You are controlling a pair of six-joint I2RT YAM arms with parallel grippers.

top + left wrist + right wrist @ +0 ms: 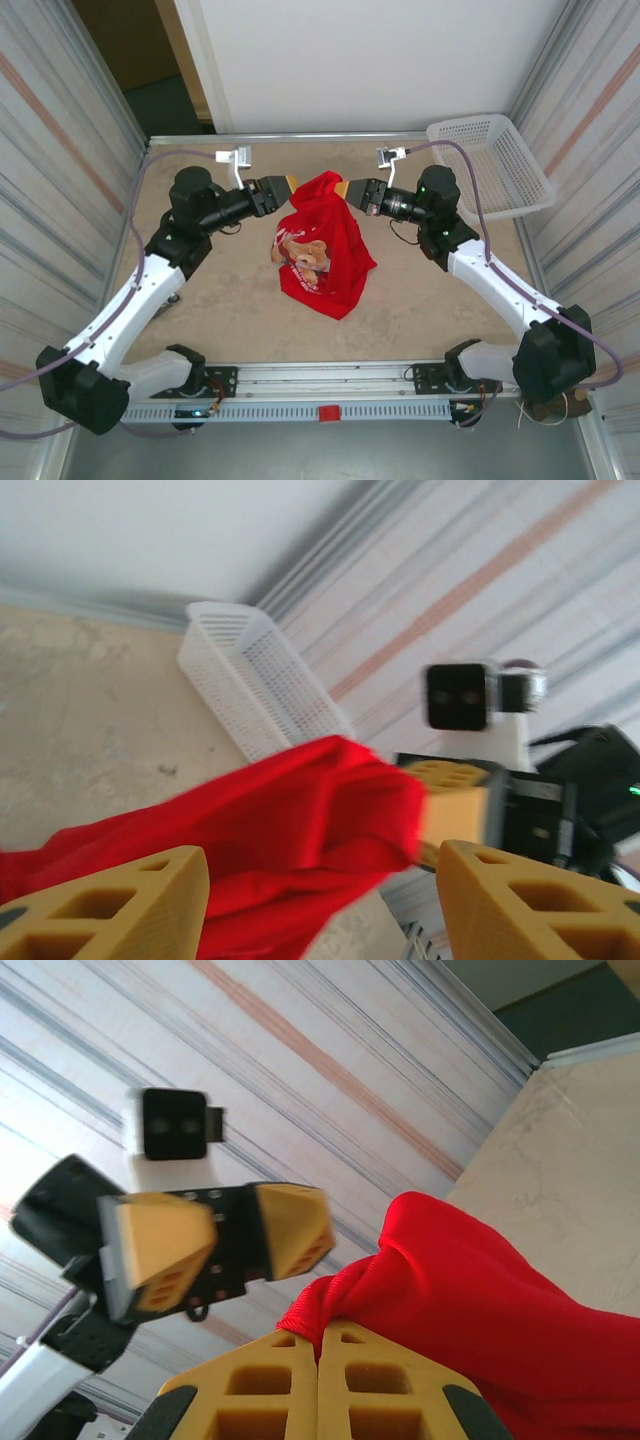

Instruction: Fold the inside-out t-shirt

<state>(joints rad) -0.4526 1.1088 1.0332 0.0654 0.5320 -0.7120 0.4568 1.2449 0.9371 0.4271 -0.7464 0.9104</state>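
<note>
T-shirt (325, 250): bunched at the centre of the counter (220, 300), peak lifted, hem resting down. Right hand (345, 188) clenched on that peak; left hand (288, 182) spread beside it, grasping nothing. We judge folding not begun: flattening and all folds remain.

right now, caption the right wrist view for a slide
Shut right gripper holds up the bright red soft cloth t-shirt, open left gripper facing it

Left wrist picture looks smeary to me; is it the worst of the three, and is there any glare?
Left wrist: yes, softest; the t-shirt and the right gripper pinching it are smeared. Right wrist: the open left gripper is slightly blurred, the t-shirt sharper. Top external: sharp, evenly lit, no glare.
</note>
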